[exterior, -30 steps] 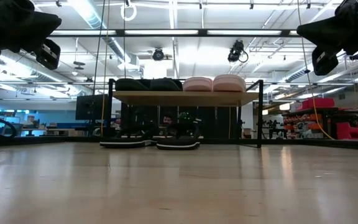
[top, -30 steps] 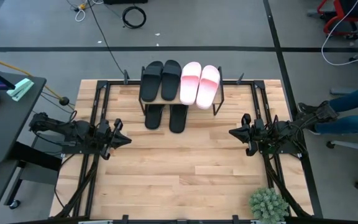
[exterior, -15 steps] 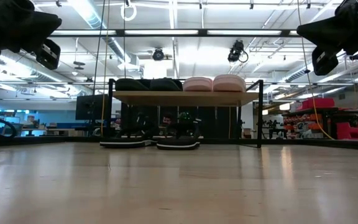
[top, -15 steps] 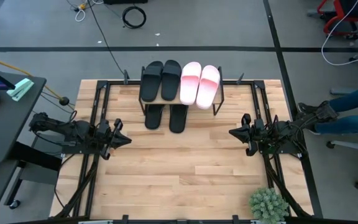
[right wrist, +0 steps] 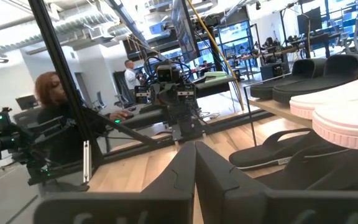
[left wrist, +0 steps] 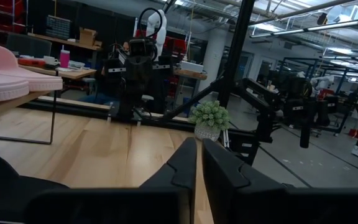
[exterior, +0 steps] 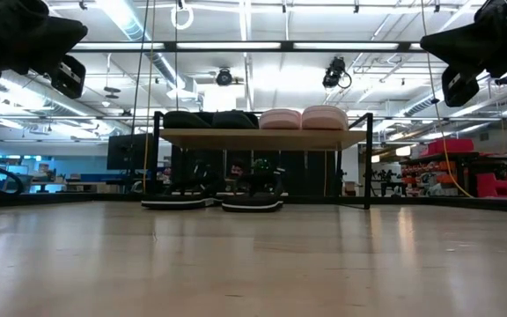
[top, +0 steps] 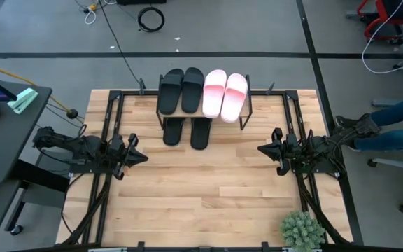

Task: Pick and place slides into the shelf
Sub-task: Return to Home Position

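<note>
Nothing is shifting over the last second; both arms are sitting parked at the counter's [top: 208,185] sides, left tool [top: 140,157] and right tool [top: 263,148] pressed together, empty (the job is looking finished); four slides [top: 203,92] are lying on the shelf [exterior: 262,137], two black slides [top: 186,131] beneath it, all parallel, long axes running front to back.

Bright overhead ceiling lights [exterior: 135,26]; soft sheen on table [exterior: 253,264].

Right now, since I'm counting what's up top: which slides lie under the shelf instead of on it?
Two black slides, on the table under the shelf, at its left; the other black pair and the pink pair lie on top.
</note>
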`<action>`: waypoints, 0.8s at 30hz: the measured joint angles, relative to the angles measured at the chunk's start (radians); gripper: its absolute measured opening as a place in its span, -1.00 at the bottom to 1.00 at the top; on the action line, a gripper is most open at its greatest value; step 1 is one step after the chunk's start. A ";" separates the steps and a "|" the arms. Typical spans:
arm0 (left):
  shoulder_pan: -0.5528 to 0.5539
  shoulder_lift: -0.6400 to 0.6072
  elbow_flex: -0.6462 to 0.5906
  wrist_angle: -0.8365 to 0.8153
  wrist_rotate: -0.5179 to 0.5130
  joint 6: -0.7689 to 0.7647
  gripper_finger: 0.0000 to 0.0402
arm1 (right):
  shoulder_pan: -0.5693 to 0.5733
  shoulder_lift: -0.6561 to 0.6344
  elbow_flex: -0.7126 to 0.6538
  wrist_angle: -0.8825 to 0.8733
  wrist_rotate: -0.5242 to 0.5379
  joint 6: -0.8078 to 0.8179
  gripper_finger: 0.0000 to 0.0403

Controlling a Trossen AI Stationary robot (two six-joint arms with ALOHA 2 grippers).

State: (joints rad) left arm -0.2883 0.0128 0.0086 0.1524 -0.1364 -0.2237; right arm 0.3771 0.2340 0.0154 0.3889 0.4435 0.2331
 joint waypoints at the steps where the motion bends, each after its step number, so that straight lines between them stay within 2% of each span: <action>1: 0.000 0.000 0.000 0.000 0.000 0.001 -0.84 | 0.000 0.000 0.000 0.000 0.000 0.000 -0.93; 16: 0.000 0.000 0.000 0.000 0.000 0.000 -0.88 | 0.000 0.000 0.000 0.000 0.000 0.000 -0.93; 24: 0.000 0.000 0.000 0.000 0.000 0.001 -0.82 | 0.000 0.000 0.000 0.000 0.000 0.000 -0.93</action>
State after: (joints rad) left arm -0.2884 0.0128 0.0086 0.1524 -0.1365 -0.2230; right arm 0.3771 0.2340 0.0155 0.3888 0.4435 0.2330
